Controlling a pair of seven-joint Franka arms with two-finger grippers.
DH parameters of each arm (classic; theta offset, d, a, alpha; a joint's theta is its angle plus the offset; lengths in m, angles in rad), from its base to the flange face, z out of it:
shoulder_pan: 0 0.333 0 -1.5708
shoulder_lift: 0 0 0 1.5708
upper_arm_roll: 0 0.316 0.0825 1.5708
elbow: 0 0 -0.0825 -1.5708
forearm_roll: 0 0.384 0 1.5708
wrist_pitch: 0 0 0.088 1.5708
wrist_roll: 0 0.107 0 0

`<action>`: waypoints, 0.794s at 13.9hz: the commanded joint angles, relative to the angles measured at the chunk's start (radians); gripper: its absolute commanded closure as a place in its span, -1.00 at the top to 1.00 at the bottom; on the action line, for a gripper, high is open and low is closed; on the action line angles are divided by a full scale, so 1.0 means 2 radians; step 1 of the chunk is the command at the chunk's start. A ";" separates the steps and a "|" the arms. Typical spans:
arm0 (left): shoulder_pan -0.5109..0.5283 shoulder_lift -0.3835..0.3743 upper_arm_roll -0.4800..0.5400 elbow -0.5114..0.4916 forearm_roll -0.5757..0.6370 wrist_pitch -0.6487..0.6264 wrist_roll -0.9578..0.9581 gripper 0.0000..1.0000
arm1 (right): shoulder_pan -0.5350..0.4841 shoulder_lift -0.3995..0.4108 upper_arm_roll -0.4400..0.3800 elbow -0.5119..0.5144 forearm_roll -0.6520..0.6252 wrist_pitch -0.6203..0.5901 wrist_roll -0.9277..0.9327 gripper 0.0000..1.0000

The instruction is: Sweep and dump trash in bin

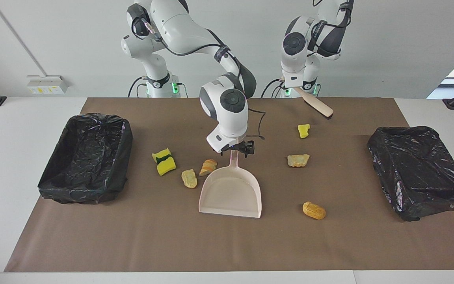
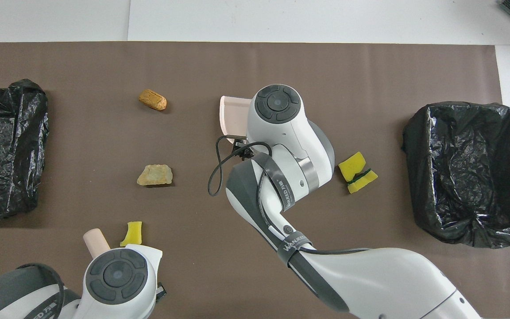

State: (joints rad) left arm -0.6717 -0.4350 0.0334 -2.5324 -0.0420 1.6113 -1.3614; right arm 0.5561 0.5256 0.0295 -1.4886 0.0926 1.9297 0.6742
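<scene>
The pinkish dustpan [image 1: 231, 193] lies mid-mat, its handle pointing at the robots. My right gripper [image 1: 237, 151] is open and low over the handle's end, one finger on each side. My left gripper [image 1: 296, 87] is shut on a wooden brush [image 1: 317, 105], held tilted in the air over the mat's edge by the robots. Trash lies scattered: a yellow-green sponge [image 1: 164, 161], a tan chunk [image 1: 189, 178] and an orange chunk [image 1: 208, 167] beside the pan; a yellow piece [image 1: 303, 130], a pale chunk [image 1: 298, 160] and an orange chunk [image 1: 314, 210] toward the left arm's end.
Two bins lined with black bags stand on the brown mat, one [image 1: 93, 118] at the right arm's end and one [image 1: 420, 130] at the left arm's end. In the overhead view the right arm covers most of the dustpan [image 2: 233, 117].
</scene>
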 commanded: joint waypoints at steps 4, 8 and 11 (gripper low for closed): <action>0.035 0.024 -0.004 -0.016 -0.040 0.089 0.070 -1.00 | -0.005 -0.038 0.007 -0.061 0.011 0.010 -0.036 0.89; 0.067 0.076 -0.004 0.035 -0.044 0.115 0.138 -1.00 | -0.006 -0.039 0.007 -0.071 0.012 0.041 -0.036 -0.07; 0.080 0.125 -0.004 0.083 -0.058 0.147 0.152 -1.00 | -0.007 -0.040 0.008 -0.077 0.024 0.059 -0.034 -0.34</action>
State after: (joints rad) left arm -0.5420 -0.2754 0.0351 -2.4520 -0.1238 1.8811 -1.0948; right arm 0.5563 0.4772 0.0354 -1.5971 0.1001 2.0098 0.6310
